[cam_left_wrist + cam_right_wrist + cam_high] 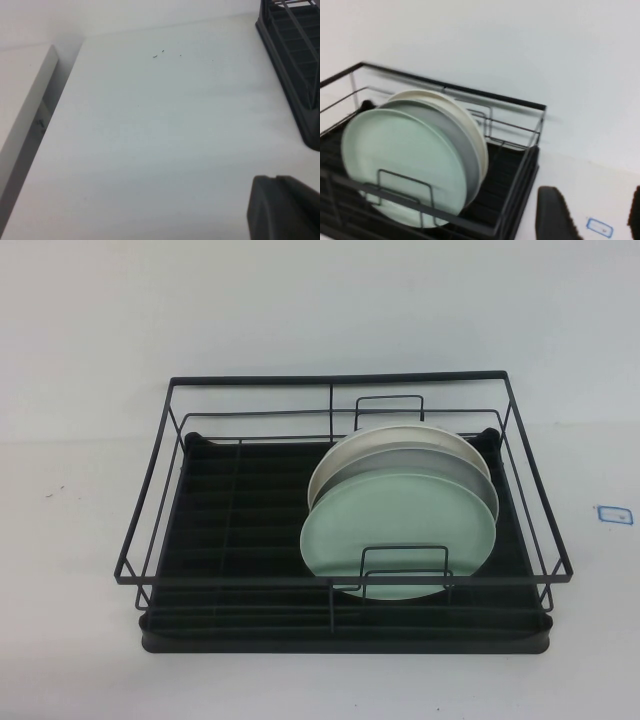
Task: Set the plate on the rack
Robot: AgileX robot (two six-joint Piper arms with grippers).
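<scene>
The pale mint-green plate stands on edge in the right half of the black wire rack, leaning back on a grey plate and a white plate behind it. A wire loop divider stands in front of it. The right wrist view shows the mint plate in the rack. My right gripper is open and empty over the table to the right of the rack. My left gripper is shut and empty over bare table left of the rack. Neither gripper shows in the high view.
A small blue-edged label lies on the white table right of the rack; it also shows in the right wrist view. The rack's corner shows in the left wrist view. A pale ledge borders the table there.
</scene>
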